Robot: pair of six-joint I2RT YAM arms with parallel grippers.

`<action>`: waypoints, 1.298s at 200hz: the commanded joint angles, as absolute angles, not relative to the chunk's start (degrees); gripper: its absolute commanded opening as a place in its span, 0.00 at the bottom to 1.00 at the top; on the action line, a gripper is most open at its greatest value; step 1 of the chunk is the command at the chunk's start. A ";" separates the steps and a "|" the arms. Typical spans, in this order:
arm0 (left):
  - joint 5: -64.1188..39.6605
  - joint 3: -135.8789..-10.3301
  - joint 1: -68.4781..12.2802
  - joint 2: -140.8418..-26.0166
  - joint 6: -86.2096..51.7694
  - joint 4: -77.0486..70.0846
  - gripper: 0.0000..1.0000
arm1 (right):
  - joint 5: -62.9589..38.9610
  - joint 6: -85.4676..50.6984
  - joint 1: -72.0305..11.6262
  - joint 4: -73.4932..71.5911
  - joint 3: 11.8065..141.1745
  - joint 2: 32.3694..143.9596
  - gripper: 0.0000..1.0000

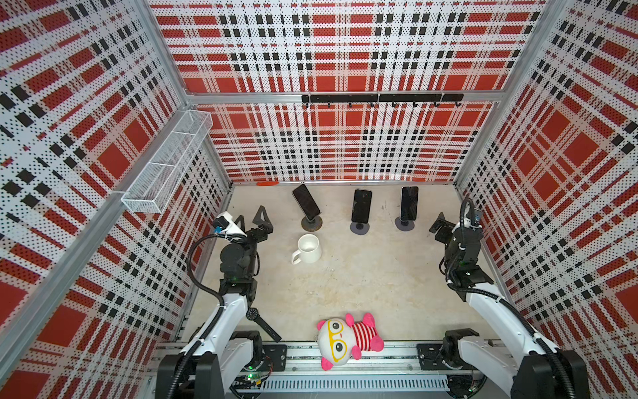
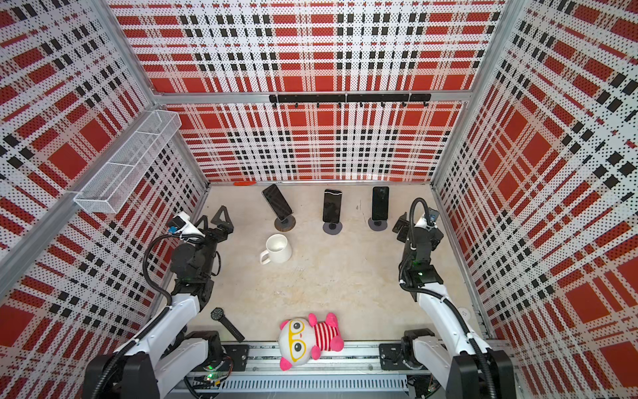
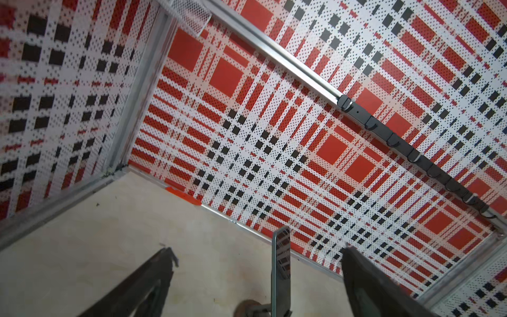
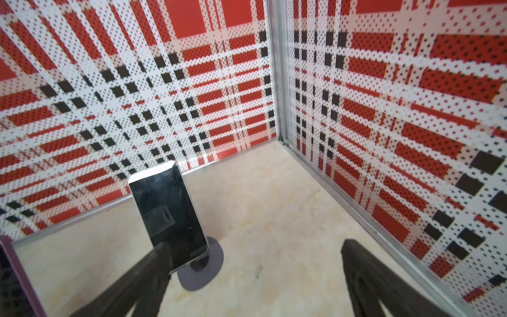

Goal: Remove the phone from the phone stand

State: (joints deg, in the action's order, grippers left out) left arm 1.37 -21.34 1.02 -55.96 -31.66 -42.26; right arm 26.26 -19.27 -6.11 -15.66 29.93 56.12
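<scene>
Three dark phones lean on round stands along the back wall in both top views: a left phone (image 1: 306,203) on a brownish stand (image 1: 311,222), a middle phone (image 1: 361,206) and a right phone (image 1: 409,203) on grey stands. My left gripper (image 1: 250,218) hovers open, left of the left phone. In the left wrist view that phone (image 3: 281,269) shows edge-on ahead, between the spread fingers of the left gripper (image 3: 259,252). My right gripper (image 1: 438,224) is open, right of the right phone. In the right wrist view the right phone (image 4: 170,214) stands ahead, beside one finger of the right gripper (image 4: 256,245). Nothing is held.
A white mug (image 1: 307,248) stands just in front of the left stand. A plush toy (image 1: 345,340) and a wristwatch (image 1: 260,323) lie near the front rail. A wire basket (image 1: 169,162) hangs on the left wall and a hook rail (image 1: 381,98) on the back wall.
</scene>
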 commanded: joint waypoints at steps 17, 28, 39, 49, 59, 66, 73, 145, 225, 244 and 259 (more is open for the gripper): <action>2.34 -25.84 -2.96 -57.78 -31.30 -33.07 0.98 | 17.92 -23.61 -6.24 -10.67 31.56 56.99 1.00; 4.82 -26.00 -6.35 -58.65 -29.98 -32.67 0.98 | 17.81 -25.34 -6.24 -9.58 31.82 57.80 1.00; 6.80 -26.61 -10.54 -59.76 -28.48 -32.71 0.98 | 19.36 -27.16 -6.24 -8.33 31.57 58.08 1.00; 8.08 -27.86 -15.31 -61.18 -26.54 -32.70 0.98 | 18.75 -26.79 -6.25 -6.73 31.76 58.39 1.00; 9.95 -29.35 -19.72 -62.80 -24.29 -32.08 0.98 | 16.20 -25.94 -6.24 -4.81 32.67 59.43 1.00; 12.05 -30.70 -22.45 -63.98 -23.08 -30.78 0.98 | 13.64 -25.56 -6.25 -3.44 33.58 60.71 1.00; 15.02 -32.08 -25.12 -65.14 -22.05 -28.99 0.98 | 11.46 -26.10 -6.33 -1.94 34.65 62.40 1.00; 25.52 -37.65 -32.01 -71.66 -14.15 -21.62 0.98 | 9.88 -30.99 -25.37 9.27 54.57 83.85 1.00; 21.70 -34.03 -30.42 -72.90 -13.61 -23.14 0.98 | 19.20 -35.73 -31.37 22.76 83.44 102.00 1.00; 22.82 -31.44 -31.14 -72.38 -12.23 -24.38 0.98 | 22.95 -36.75 -31.44 26.28 89.39 105.11 1.00; 22.78 -28.39 -31.32 -71.47 -11.56 -26.55 0.98 | 24.39 -36.05 -31.38 29.16 94.39 108.00 1.00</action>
State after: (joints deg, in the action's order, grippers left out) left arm 21.87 -32.10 -30.63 -72.23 -13.91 -23.09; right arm 18.74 -34.61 -31.11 22.04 87.77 104.55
